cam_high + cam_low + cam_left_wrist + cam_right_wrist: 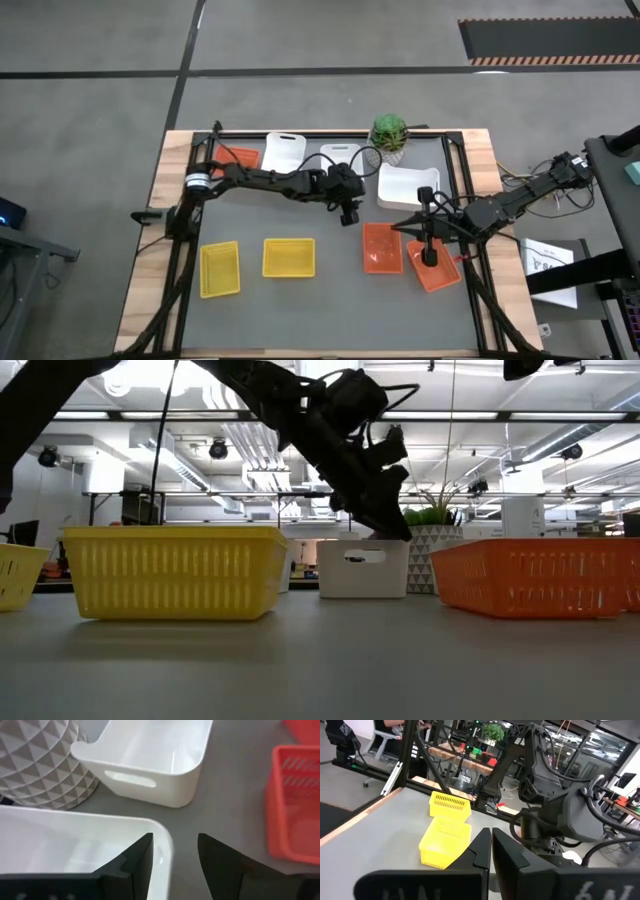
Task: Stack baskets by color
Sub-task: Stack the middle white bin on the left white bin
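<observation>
Three white baskets stand along the far side: one (284, 152), one (340, 155) partly under my left arm, and one (408, 187) by the plant. Two yellow baskets (220, 268) (289, 257) sit near left. Orange baskets sit at the far left (240, 158) and near right (382, 247) (435, 265). My left gripper (172, 852) is open and slants down over a corner of the middle white basket (75, 840), one finger over its inside and one outside its rim. My right gripper (491, 840) is shut, held level and high above the orange baskets (395, 226), and holds nothing.
A green plant in a white patterned pot (390, 135) stands at the far edge between two white baskets, close to my left gripper. The grey mat has bare room in the middle and along the near edge (320, 310). Wooden table edges (150, 250) frame the mat.
</observation>
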Action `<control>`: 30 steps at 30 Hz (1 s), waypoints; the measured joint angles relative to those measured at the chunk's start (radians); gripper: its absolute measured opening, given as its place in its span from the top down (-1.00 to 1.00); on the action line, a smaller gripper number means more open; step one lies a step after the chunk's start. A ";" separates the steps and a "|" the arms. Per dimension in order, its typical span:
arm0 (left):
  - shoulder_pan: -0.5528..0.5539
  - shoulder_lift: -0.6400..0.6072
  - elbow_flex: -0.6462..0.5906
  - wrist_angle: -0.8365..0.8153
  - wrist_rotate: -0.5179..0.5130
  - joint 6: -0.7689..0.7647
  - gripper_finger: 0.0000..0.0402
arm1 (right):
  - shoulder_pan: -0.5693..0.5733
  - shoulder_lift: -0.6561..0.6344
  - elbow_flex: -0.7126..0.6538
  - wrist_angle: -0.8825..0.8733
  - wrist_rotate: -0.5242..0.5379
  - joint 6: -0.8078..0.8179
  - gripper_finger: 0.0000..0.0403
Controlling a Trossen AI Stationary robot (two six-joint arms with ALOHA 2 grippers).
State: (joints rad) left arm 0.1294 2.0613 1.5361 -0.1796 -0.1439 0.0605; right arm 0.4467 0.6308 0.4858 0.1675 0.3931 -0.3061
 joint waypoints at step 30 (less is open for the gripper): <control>-0.033 -0.043 -0.005 -0.024 -0.113 0.118 1.00 | 0.000 0.000 0.000 -0.026 0.000 0.007 0.96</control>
State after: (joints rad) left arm 0.0968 2.0183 1.5314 -0.2033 -0.2574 0.1787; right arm 0.4467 0.6311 0.4858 0.1417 0.3931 -0.2989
